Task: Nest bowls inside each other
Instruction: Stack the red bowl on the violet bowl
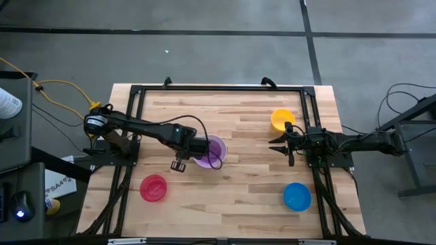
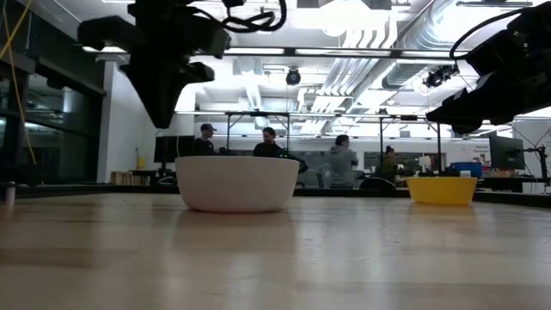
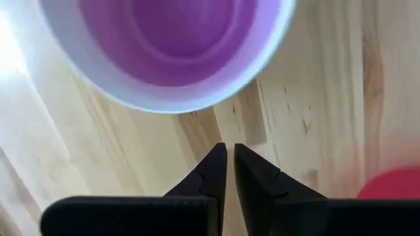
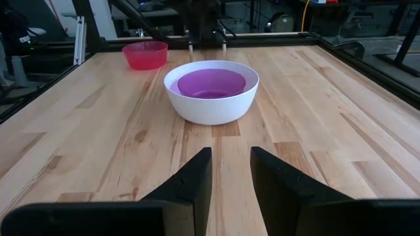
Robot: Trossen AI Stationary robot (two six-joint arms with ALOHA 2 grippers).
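Now the purple bowl [image 4: 211, 84] is sitting inside the white bowl [image 4: 211, 105] near the middle of the bench [image 1: 238, 190]. The left tool [image 3: 230, 164] is hovering just beside them, nearly closed and empty, while the right tool [image 4: 230, 172] is waiting near the yellow bowl [image 1: 282, 120], slightly open and empty.

1. A wooden table [image 1: 238, 177] of pale planks carries the bowls.
2. A white bowl [image 4: 211, 105] sits near its middle, with a purple bowl [image 4: 211, 84] nested inside.
3. A red bowl [image 1: 153, 188], a yellow bowl [image 1: 282, 120] and a blue bowl [image 1: 297, 197] rest apart on the wood.
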